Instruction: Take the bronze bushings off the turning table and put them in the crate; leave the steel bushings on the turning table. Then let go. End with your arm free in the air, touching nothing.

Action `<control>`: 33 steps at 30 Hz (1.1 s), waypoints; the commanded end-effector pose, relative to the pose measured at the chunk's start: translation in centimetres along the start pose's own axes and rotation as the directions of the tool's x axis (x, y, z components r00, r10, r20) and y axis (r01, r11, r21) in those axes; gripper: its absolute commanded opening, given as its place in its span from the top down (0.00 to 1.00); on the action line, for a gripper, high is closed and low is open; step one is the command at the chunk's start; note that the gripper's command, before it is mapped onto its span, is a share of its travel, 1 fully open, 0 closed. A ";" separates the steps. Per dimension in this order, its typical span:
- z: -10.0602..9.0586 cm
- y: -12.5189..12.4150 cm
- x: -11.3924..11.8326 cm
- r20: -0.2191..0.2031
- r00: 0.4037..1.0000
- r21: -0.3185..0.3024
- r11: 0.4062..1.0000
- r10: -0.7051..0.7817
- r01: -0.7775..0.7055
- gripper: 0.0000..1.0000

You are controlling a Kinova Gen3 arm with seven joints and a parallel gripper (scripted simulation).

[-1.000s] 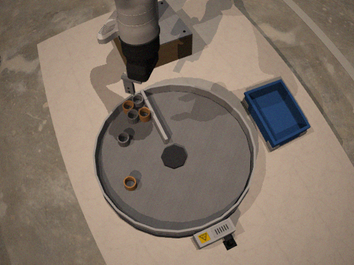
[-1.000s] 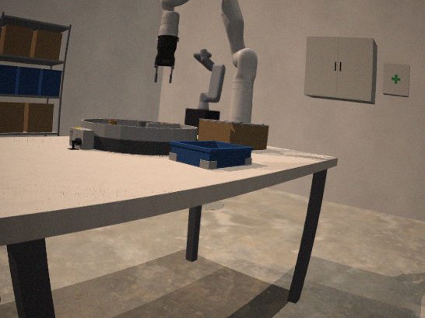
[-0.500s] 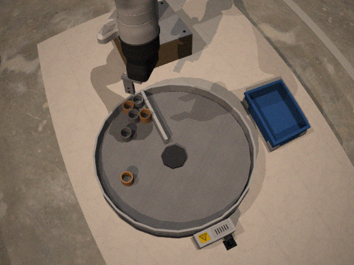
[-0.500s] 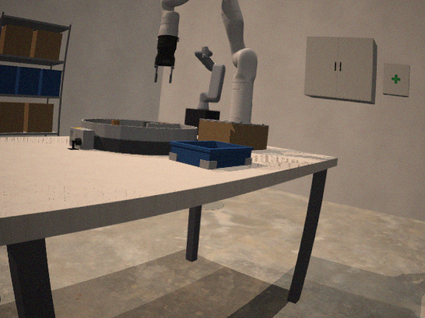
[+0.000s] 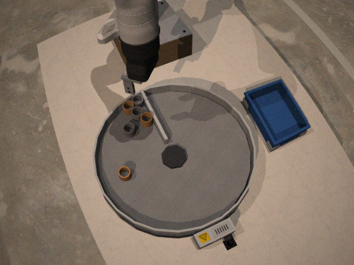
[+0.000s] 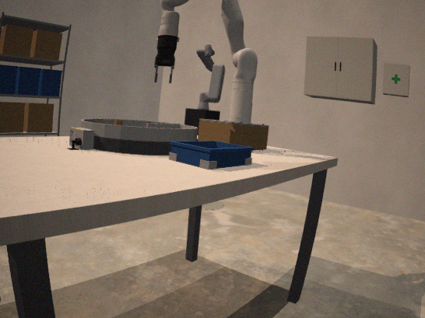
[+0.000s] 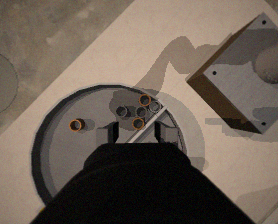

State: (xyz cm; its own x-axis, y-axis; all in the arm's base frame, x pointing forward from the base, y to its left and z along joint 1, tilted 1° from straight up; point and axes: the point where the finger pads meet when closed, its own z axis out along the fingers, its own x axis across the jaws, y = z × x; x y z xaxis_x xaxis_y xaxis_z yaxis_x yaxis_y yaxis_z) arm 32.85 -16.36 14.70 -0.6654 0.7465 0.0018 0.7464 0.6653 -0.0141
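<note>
Top view: the gripper (image 5: 133, 86) (image 6: 163, 79) (image 7: 136, 129) is hanging above the rim side of the turntable (image 5: 201, 175) (image 6: 136, 133) (image 7: 65, 167), fingers spread wide, pinching nothing. The bronze bushings are all sitting on the turntable: one near the rim (image 5: 128, 112) (image 7: 145, 104), one by the bar (image 5: 146, 124) (image 7: 138, 128), one lone (image 5: 124, 178) (image 7: 75, 130), well apart from the rest. In the top view the two clustered ones are lying just below the gripper, the lone one farther down the same side. All are standing upright, open end up, so no long axis is mattering; the finger line is. Steel is crowding the cluster: one steel bushing (image 5: 137, 117) (image 7: 141, 111) between the two bronze, another (image 5: 137, 104) (image 7: 154, 106) near the bar (image 5: 155, 116) (image 7: 150, 123), a third (image 5: 129, 133) (image 7: 121, 111) just off. The bar is walling one side, so fingers are probably needing a turn to fit; the lone bronze is looking easier. The crate (image 5: 277, 111) (image 6: 212, 154) is waiting across the turntable, no bushing showing inside.
</note>
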 end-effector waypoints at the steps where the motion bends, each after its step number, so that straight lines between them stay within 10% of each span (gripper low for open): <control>1: -0.1 0.0 0.0 0.002 1.000 -0.001 1.000 0.000 0.000 0.00; 33: -0.1 0.0 0.0 0.002 1.000 -0.001 1.000 0.000 0.000 0.00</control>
State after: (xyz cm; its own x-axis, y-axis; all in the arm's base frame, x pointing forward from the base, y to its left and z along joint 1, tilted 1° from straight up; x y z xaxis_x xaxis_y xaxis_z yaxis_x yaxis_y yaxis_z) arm 32.85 -16.36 14.70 -0.6654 0.7465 0.0018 0.7464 0.6653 -0.0141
